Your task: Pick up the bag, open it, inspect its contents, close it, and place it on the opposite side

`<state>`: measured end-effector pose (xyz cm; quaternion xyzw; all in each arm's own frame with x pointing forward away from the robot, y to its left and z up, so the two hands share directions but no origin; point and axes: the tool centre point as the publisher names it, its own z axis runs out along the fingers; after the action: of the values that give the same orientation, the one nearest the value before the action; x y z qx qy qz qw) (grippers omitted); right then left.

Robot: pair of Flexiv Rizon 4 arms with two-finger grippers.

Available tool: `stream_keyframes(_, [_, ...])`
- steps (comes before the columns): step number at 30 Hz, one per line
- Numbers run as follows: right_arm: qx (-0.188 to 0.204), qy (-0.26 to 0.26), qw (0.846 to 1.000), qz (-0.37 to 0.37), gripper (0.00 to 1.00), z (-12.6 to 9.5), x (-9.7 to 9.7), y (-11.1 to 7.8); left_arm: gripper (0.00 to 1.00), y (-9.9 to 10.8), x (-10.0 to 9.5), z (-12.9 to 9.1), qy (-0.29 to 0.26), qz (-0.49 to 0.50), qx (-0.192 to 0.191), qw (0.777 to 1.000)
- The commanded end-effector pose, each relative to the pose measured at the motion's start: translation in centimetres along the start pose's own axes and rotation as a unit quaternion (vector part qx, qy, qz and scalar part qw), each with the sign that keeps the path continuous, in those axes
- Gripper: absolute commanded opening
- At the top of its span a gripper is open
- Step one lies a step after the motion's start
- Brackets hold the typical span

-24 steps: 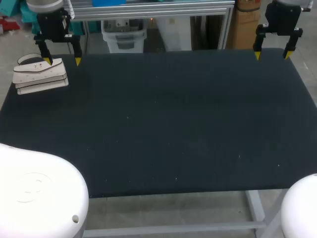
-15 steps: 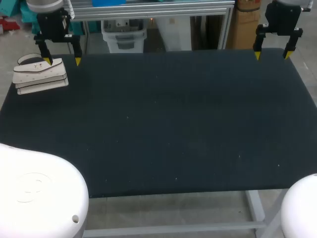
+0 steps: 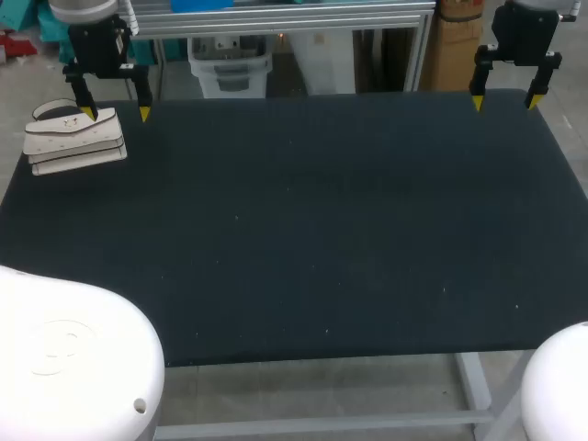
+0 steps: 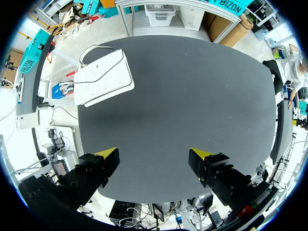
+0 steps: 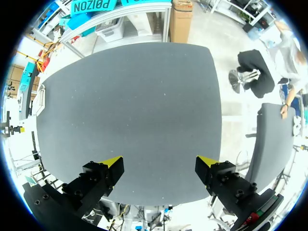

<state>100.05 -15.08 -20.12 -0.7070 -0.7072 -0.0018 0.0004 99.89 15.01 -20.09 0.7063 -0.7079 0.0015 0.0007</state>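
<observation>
Left end effector, right end effector: two, open; one bag

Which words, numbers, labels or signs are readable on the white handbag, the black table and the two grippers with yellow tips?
No text can be read on any of them.
On the white flat handbag: no text; the small dark marks on its flap are too small to tell.
On the black table: no text.
On the left gripper and the right gripper: no text visible.

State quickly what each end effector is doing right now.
Left end effector: open, holding nothing.
Right end effector: open, holding nothing.
</observation>
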Motion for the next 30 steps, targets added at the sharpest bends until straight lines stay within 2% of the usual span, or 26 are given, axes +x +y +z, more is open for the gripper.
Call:
stream_keyframes(1, [-0.031,-0.027,0.998,-0.049,1.00,0.0,0.8,0.4,1.00,0.0,-0.6,0.4,0.007,0.006,-0.007,1.000])
stream_keyframes(5, [-0.083,-0.057,0.986,-0.130,1.00,0.2,2.1,0.4,1.00,0.1,-1.7,0.5,0.032,0.021,-0.014,0.999])
stream_keyframes(8, [-0.127,-0.057,0.972,-0.191,1.00,0.2,2.9,0.1,1.00,0.3,-2.6,0.4,0.058,0.034,-0.019,0.998])
stream_keyframes(10, [-0.162,-0.054,0.956,-0.238,1.00,0.3,3.5,-0.2,1.00,0.3,-3.5,0.3,0.080,0.043,-0.018,0.996])
stream_keyframes(14, [-0.199,-0.036,0.931,-0.303,1.00,1.0,4.0,-0.6,1.00,-0.2,-5.0,0.2,0.123,0.048,-0.027,0.991])
stream_keyframes(19, [-0.224,0.017,0.903,-0.366,1.00,1.7,4.3,-1.1,1.00,-0.7,-7.1,0.5,0.160,0.033,-0.033,0.986])
stream_keyframes(30, [-0.265,0.118,0.819,-0.496,1.00,2.9,6.7,-3.3,1.00,-1.7,-10.0,2.0,0.187,-0.005,-0.047,0.981])
